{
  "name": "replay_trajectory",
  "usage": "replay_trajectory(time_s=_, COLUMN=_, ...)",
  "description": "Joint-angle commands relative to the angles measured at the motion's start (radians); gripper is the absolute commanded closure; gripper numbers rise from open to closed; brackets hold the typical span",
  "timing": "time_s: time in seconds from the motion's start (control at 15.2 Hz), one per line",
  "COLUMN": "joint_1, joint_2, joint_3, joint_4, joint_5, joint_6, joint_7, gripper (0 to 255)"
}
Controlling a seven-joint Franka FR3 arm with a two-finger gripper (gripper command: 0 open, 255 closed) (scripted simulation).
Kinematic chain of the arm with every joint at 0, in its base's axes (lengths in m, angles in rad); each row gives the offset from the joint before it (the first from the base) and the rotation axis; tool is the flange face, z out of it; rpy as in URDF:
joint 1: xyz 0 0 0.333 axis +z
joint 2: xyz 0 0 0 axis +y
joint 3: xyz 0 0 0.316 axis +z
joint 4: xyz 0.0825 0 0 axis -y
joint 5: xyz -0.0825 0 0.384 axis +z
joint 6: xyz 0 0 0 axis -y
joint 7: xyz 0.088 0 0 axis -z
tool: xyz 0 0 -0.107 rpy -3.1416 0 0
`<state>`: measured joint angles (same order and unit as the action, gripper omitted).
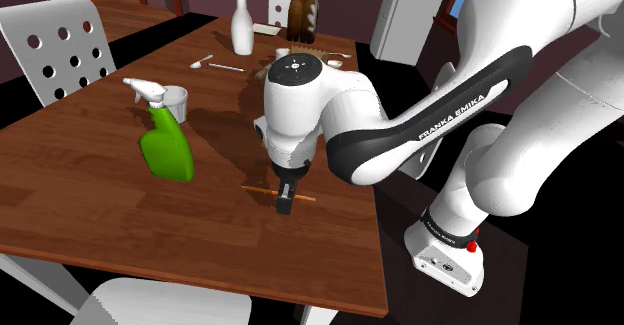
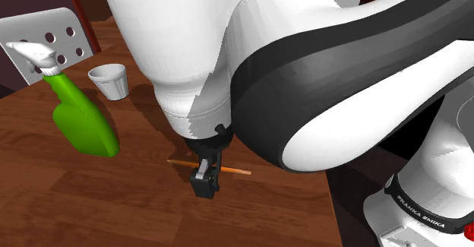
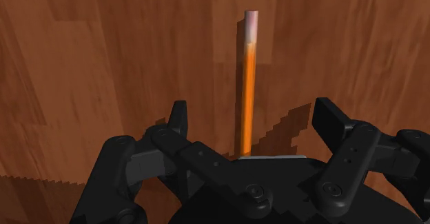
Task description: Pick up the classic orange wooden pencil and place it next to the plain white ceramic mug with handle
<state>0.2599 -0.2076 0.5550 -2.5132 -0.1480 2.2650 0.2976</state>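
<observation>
On the brown wood table (image 1: 90,193), near its edge at the shoulder view's right, you find the orange pencil (image 1: 256,188) lying flat.

Ref. wrist view: the pencil shaft runs straight away from the gripper (image 3: 253,116), w/ the pale pink eraser end farthest from the hand. The fingers (image 3: 179,119) stand apart, one on each side of the shaft, w/ bare wood visible between each finger and the pencil. There is no contact, so treat the pencil as not held.

Ref. second exterior view: the gripper sits low over the pencil's mid-section, pointing down at the tabletop. Orange shaft shows on both sides of the black fingers.

Locate the white mug (image 1: 172,99) toward the shoulder view's left and farther up the table, well apart from the pencil. Its handle: cannot tell from these views. A green spray bottle (image 1: 166,145) w/ a white trigger head stands upright just in front of the mug, approx. between mug and pencil.

Other items, far end of table:
- White bottle (image 1: 242,25), upright.
- Spoon (image 1: 215,65), lying flat near the bottle.

A white chair (image 1: 55,13) w/ round holes in its back stands at the table's side, shoulder view's left. The arm's stand (image 1: 450,258) sits at lower right, beside the table edge.
</observation>
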Motion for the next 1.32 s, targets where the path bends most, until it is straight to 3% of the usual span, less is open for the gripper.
replay_trajectory(time_s=0.0, joint_1=-0.001, joint_2=0.001, joint_3=0.000, joint_4=-0.001, joint_5=-0.001, joint_6=0.002, joint_7=0.000, gripper=0)
replay_trajectory(time_s=0.26, joint_1=0.000, joint_2=0.001, joint_3=0.000, joint_4=-0.001, joint_5=-0.001, joint_6=0.002, joint_7=0.000, gripper=0)
replay_trajectory(time_s=0.33, joint_1=0.000, joint_2=0.001, joint_3=0.000, joint_4=-0.001, joint_5=-0.001, joint_6=0.002, joint_7=0.000, gripper=255)
replay_trajectory(time_s=0.92, joint_1=-0.001, joint_2=0.001, joint_3=0.000, joint_4=-0.001, joint_5=-0.001, joint_6=0.002, joint_7=0.000, gripper=255)
replay_trajectory(time_s=1.25, joint_1=0.011, joint_2=-0.050, joint_3=-0.014, joint_4=0.027, joint_5=0.035, joint_6=-0.068, joint_7=-0.039, gripper=255)
